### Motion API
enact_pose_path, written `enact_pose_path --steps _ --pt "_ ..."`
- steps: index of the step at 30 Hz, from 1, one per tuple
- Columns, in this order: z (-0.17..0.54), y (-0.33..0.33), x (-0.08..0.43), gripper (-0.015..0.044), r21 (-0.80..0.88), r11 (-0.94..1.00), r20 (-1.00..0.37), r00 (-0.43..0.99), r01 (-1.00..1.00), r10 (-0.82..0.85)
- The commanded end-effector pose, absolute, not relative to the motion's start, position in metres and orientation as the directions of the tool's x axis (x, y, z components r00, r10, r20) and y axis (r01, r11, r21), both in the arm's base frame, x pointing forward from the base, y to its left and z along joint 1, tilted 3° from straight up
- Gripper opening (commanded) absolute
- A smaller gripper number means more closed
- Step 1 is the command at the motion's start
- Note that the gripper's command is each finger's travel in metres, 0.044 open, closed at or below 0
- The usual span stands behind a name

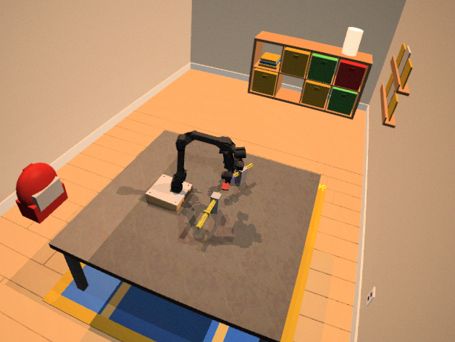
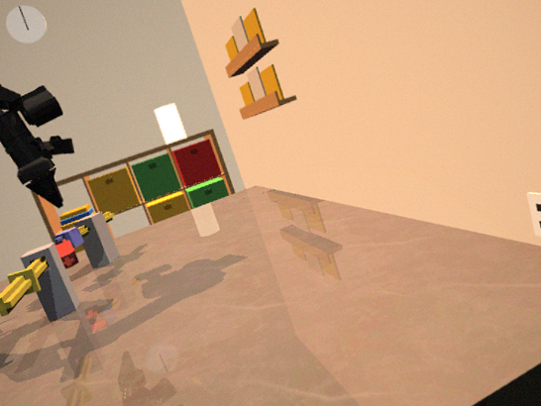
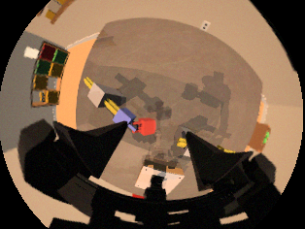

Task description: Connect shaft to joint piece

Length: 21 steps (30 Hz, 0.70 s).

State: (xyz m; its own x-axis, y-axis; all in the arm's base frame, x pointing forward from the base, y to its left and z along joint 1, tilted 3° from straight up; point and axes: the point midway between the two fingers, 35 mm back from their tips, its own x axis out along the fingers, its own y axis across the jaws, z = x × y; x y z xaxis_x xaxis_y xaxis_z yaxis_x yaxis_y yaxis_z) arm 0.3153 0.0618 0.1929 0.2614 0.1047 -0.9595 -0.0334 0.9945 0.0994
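The red joint piece (image 1: 224, 186) (image 2: 66, 247) (image 3: 147, 126) hangs beside a purple hinge part (image 2: 68, 237) (image 3: 124, 116) on the first yellow shaft (image 1: 250, 166) (image 3: 112, 105). That shaft is in the far grey block (image 1: 240, 177) (image 2: 100, 239) (image 3: 97, 94). In the exterior view the red piece shows a dark cross-shaped opening, tilted downward. The second yellow shaft (image 1: 206, 214) (image 2: 17, 292), with a collar, runs through the near block (image 1: 216, 202) (image 2: 54, 280), apart from the red piece. My gripper (image 2: 61, 204) (image 3: 157, 129) is open and empty above the joint piece, pointing down. A finger partly hides the near block in the wrist view.
The arm's white-topped base (image 1: 163, 189) (image 3: 154, 179) stands on the dark table (image 1: 257, 275) (image 2: 378, 339), to one side of both blocks. The two blocks stand upright with the joint piece between them. A shelf unit (image 1: 288, 96) is beyond the table.
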Motion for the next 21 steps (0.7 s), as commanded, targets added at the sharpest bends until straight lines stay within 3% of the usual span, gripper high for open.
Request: enact_pose_path --steps 1,4,12,21 --pt "0.175 0.046 0.303 0.044 0.066 0.996 -0.988 0.143 0.067 0.056" --pt "0.168 0.039 0.296 0.044 0.046 0.993 -0.996 0.081 0.111 0.037" --pt "0.167 0.038 0.295 0.044 0.045 0.993 -0.996 0.076 0.109 0.036" --pt "0.164 0.037 0.295 0.044 0.058 0.991 -0.995 0.068 -0.12 0.067"
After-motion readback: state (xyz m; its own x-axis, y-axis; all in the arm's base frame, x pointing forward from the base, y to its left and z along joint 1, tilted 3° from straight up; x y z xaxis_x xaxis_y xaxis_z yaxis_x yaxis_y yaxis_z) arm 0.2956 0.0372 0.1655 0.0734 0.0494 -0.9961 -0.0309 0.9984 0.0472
